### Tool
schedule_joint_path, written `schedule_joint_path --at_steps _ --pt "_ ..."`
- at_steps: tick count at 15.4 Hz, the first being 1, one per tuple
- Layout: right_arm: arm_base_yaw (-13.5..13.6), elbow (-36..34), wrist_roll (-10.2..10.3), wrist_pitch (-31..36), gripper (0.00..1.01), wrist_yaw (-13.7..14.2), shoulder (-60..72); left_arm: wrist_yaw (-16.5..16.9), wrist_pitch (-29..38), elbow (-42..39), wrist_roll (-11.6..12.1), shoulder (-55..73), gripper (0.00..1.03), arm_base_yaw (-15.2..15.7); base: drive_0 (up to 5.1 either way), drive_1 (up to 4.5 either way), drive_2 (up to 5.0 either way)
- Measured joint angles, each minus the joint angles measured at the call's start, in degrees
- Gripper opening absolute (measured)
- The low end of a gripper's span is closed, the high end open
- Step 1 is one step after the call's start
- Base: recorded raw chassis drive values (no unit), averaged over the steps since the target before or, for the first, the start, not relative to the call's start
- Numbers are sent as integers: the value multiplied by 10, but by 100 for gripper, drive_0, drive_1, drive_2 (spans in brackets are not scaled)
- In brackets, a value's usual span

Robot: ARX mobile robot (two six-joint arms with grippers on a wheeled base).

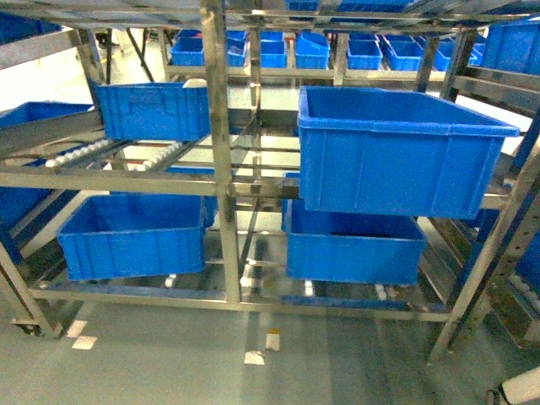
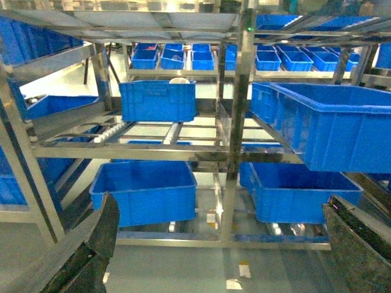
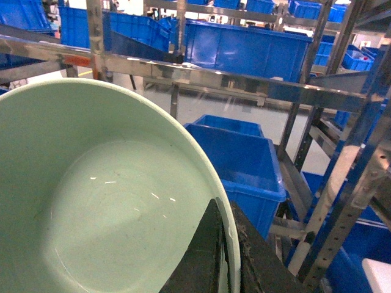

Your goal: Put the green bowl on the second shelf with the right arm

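The green bowl point(image 3: 104, 201) is gripped by its rim in the closed right gripper point(image 3: 227, 256), beside a steel rack point(image 3: 201, 76) of blue bins point(image 3: 244, 165); the left gripper point(image 2: 220, 256) is held wide open and empty.

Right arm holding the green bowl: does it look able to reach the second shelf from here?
Probably yes: the right gripper is clamped on the green bowl rim, beside the rack, and nothing visibly blocks it. The head view doesn't show the arm.

The head view is looking slightly down at the rack point(image 1: 221, 181) from nearby. The left wrist view is sharing it from lower down; the right wrist view is sitting close over the bowl point(image 3: 104, 201).
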Motion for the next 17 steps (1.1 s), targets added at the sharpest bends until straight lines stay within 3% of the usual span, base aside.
schedule_joint_path --at_steps 2,5,17 --pt "0 0 0 -3 2 0 2 0 1 0 0 0 98 0 -499 247 247" --pt "3 0 0 -1 2 -4 0 -2 1 0 0 0 98 0 0 0 0" --pt "3 0 0 -2 2 -1 1 0 1 0 0 0 98 0 3 436 -429"
